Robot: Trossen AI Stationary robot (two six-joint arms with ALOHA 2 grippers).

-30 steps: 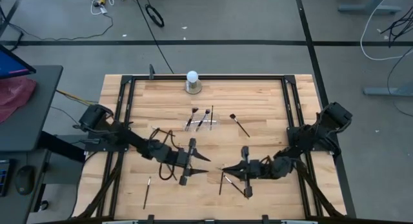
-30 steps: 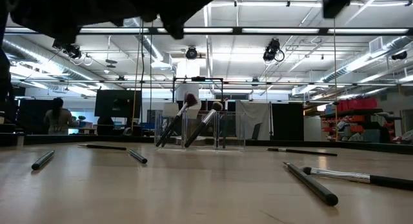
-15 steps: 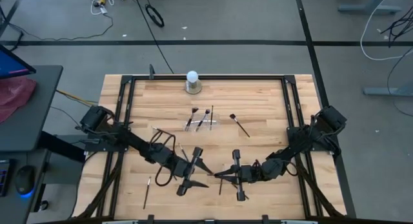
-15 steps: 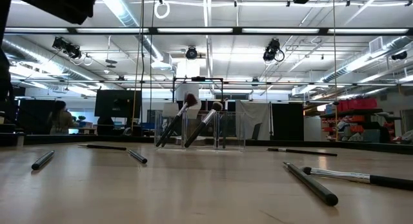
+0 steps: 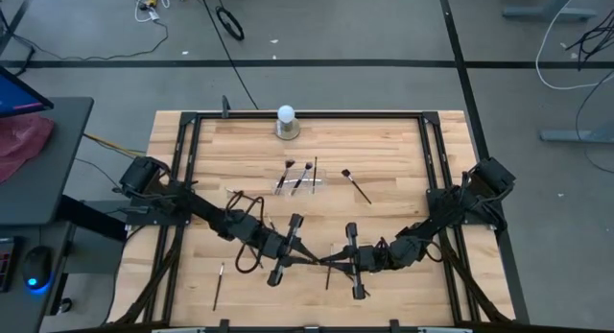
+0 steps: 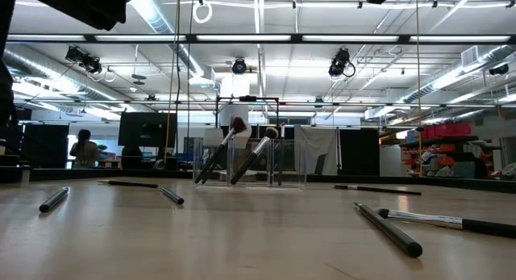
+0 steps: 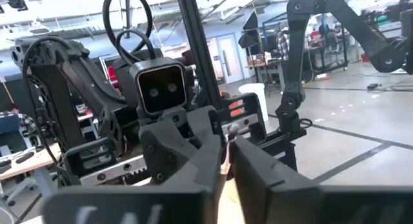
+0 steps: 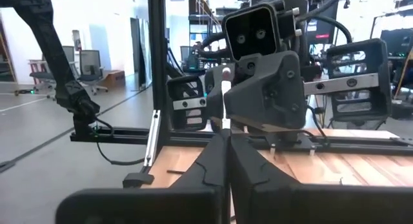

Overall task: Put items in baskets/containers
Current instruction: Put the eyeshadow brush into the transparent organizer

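Above the table's near middle my two grippers meet tip to tip: the left gripper point(image 5: 306, 259) point(image 7: 227, 146) comes from the left, the right gripper point(image 5: 329, 262) point(image 8: 227, 139) from the right. Both are shut on a thin brush point(image 5: 318, 261), which shows as a pale strip point(image 8: 225, 95) between them. The clear holder point(image 5: 300, 182) point(image 6: 250, 163) stands at the table's middle with a few brushes point(image 6: 230, 147) leaning in it. Other brushes lie flat on the wood point(image 5: 356, 186) point(image 5: 219, 285) point(image 5: 328, 275). My left gripper pinches the brush between its two fingers point(image 8: 216, 98), coming level from the table's left. Which part of the brush it has, the fingers hide. The brush is clear of the table. My right gripper pinches the same brush at its fingertips point(image 8: 219, 153), coming level from the table's right, opposite the left gripper. The brush point(image 8: 225, 95) runs on past the tips into the left fingers. Which end it has, I cannot tell.
A white ball on a grey base point(image 5: 286, 117) stands at the far edge. A black frame point(image 5: 307, 113) rims the table. Two brushes point(image 6: 391, 229) point(image 6: 451, 222) lie near the front in the low view, two more point(image 6: 53, 200) point(image 6: 171, 195) to the left.
My left gripper has gone toward the near edge and the right, up to the right gripper's tips, and has shut there on the brush. My right gripper has shifted a little toward the left and the near edge, staying shut.
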